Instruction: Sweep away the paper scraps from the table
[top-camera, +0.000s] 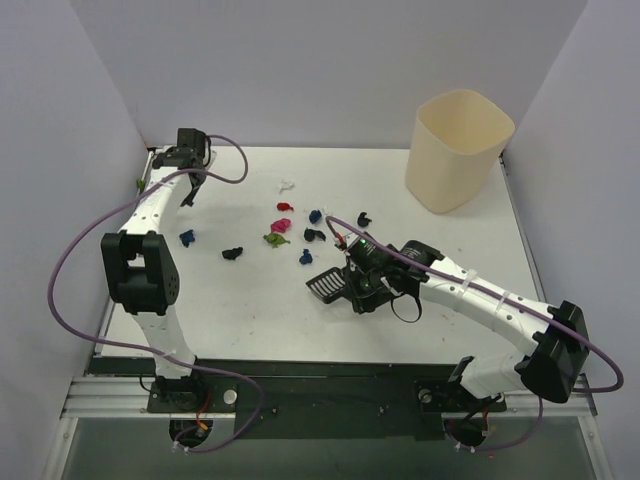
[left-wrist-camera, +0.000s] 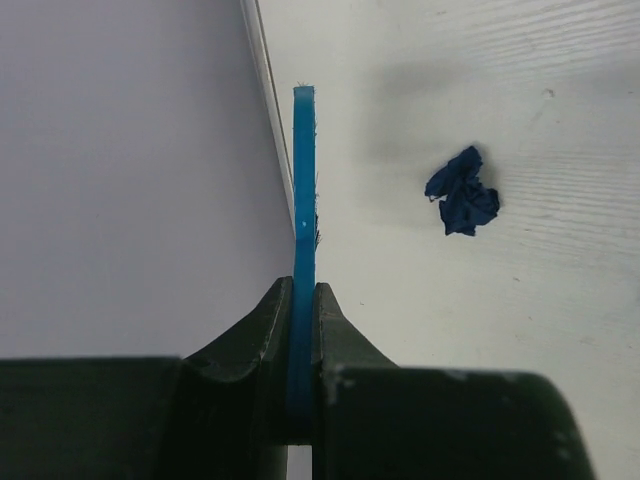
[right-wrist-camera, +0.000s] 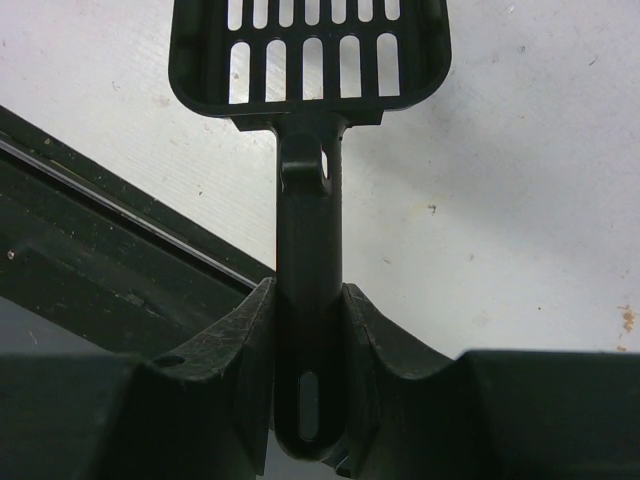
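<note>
Paper scraps (top-camera: 281, 225): tiny, crumpled, many-coloured.

Scoop (right-wrist-camera: 310, 60) front cropped; left fingers (left-wrist-camera: 340, 350) hide brush (left-wrist-camera: 303, 180) base.

The left arm (top-camera: 172, 335) and right arm (top-camera: 485, 300) are alike: slim white tubular links joined by chunky black joint housings, each on a black base (top-camera: 178, 392). A thin purple cable (top-camera: 50, 295) loops loosely along each arm. The left gripper (left-wrist-camera: 303, 288) and right gripper (right-wrist-camera: 308, 288) are matte black, with thick wedge-shaped fingers (left-wrist-camera: 255, 335).
</note>
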